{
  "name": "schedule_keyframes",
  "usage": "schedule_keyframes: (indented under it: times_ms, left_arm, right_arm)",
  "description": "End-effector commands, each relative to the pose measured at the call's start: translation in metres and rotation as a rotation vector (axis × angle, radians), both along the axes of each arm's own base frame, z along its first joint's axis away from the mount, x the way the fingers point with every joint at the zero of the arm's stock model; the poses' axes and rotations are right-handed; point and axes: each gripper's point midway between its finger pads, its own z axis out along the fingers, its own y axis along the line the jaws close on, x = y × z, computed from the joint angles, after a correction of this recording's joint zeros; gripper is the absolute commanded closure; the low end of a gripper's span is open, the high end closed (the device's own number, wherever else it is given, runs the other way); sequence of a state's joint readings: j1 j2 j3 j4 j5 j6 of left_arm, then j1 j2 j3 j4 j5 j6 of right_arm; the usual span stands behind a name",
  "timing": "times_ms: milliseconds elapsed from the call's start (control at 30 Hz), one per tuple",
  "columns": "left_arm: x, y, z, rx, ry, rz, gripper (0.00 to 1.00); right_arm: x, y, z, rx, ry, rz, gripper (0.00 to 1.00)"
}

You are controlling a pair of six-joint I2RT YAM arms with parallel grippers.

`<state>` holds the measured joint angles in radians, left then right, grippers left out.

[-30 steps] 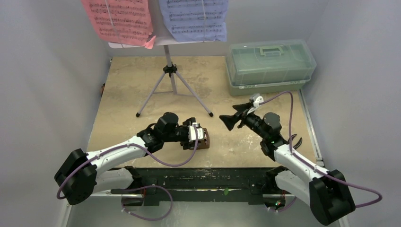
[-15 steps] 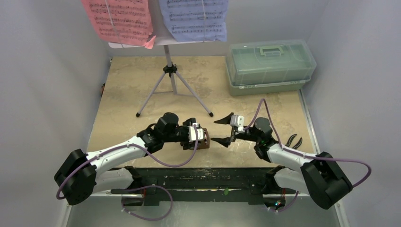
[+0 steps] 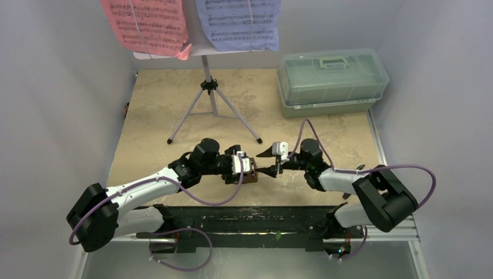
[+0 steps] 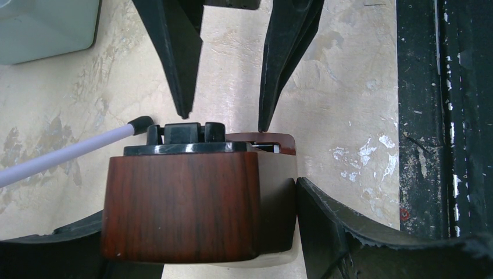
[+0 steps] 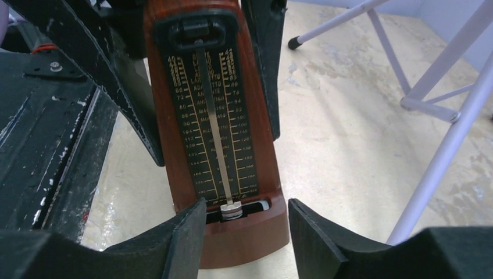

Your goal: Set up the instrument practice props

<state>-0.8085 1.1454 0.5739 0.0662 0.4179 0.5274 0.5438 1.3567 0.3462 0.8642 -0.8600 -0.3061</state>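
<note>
Around the small brown metronome [image 5: 215, 116] both tools are at work. The left gripper [image 4: 197, 221] is clamped on its wooden body, one finger on each flank. This looks meant to steady it, so that it cannot slide or tip while the other arm attends to the face. The right gripper [image 5: 247, 212] meets the metronome head-on from the opposite side, jaws parted and grasping nothing. Its fingertips stand on either side of the silver pendulum weight [image 5: 231, 210], low on the scale. That suggests an attempt to free or set the pendulum (whether a pad already touches weight or wood I cannot tell).

The metronome sits on the table [image 3: 163, 110], with the black near edge just on the robot's side of it. Just beyond the metronome lies one rubber foot of the lavender music stand [image 3: 209, 87], whose tripod spreads farther back.

High behind the metronome, the pink sheet [image 3: 145, 26] and the pale-blue sheet [image 3: 238, 23] rest side by side on the stand's desk. By my reading the metronome is therefore the only prop still unfinished. Well back and to the right of the metronome, the translucent green box [image 3: 331, 81] stands lidded, clear of the work.
</note>
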Motion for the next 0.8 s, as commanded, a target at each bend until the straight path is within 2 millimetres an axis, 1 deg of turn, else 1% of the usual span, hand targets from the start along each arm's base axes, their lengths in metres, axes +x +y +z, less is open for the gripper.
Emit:
schedule_keyframes:
  times_ms: [0,167,267,400,567,767]
  left_arm:
    - [-0.005,0.0,0.001,-0.006,-0.016,-0.022,0.73]
    - [-0.006,-0.002,0.0,-0.006,-0.009,-0.031,0.73]
    - [-0.006,-0.002,0.0,-0.008,-0.013,-0.028,0.73]
    - [-0.006,-0.002,0.0,-0.008,-0.012,-0.028,0.74]
    - [-0.006,-0.003,-0.002,-0.005,-0.006,-0.031,0.74]
    - [-0.006,-0.003,-0.003,-0.003,-0.005,-0.035,0.74]
  right_arm:
    - [-0.003,0.01,0.006,0.014,-0.067,0.054,0.46]
    - [-0.003,0.02,-0.011,-0.058,-0.075,0.075,0.53]
    - [-0.003,0.023,-0.02,-0.101,-0.08,0.074,0.53]
    - [-0.005,0.028,-0.025,-0.121,-0.097,0.078,0.55]
    - [0.0,0.028,-0.031,-0.151,-0.097,0.063,0.62]
    - [0.001,0.031,-0.035,-0.155,-0.091,0.078,0.64]
